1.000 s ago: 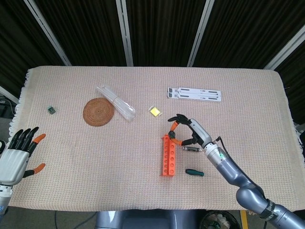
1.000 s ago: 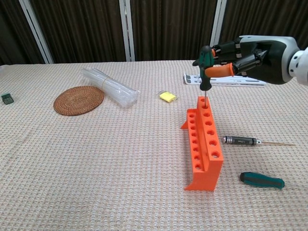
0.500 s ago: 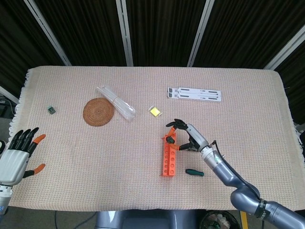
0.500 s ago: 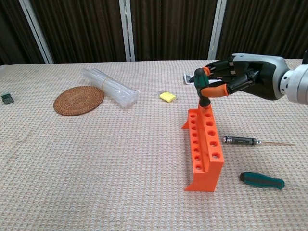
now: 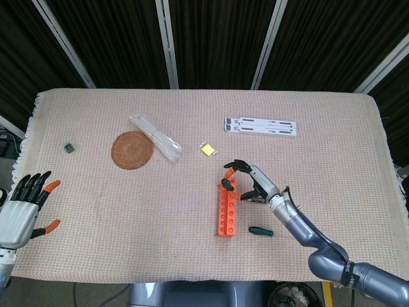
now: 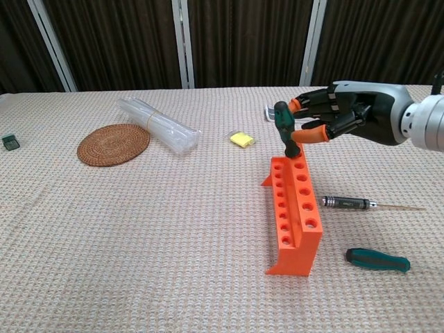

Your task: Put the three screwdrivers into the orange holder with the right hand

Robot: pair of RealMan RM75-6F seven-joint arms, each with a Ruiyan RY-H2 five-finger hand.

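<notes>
Since one second ago the right hand (image 6: 340, 119) has come down to the orange holder (image 6: 293, 208), and the green screwdriver (image 6: 286, 131) it carries, which then hung upright above the far end, now stands with its tip in a hole at that far end. Its handle leans up and to the left, away from the hand. The fingers (image 6: 313, 133) still touch the handle, loosely curled around it; whether they really grip it, I cannot tell.

The holder lies on the bench (image 6: 139, 229) with its long axis running from near to far. Just right of the holder, a dark screwdriver with a metal handle (image 6: 347, 202) lies flat, its long axis crosswise to the holder and its thin tip pointing away from it. Nearer than this one, also right of the holder, a second green-handled screwdriver (image 6: 378, 259) lies flat and crosswise as well.

The left hand (image 5: 22, 208) hangs far left of the holder, over the bench edge, fingers spread and holding nothing.
</notes>
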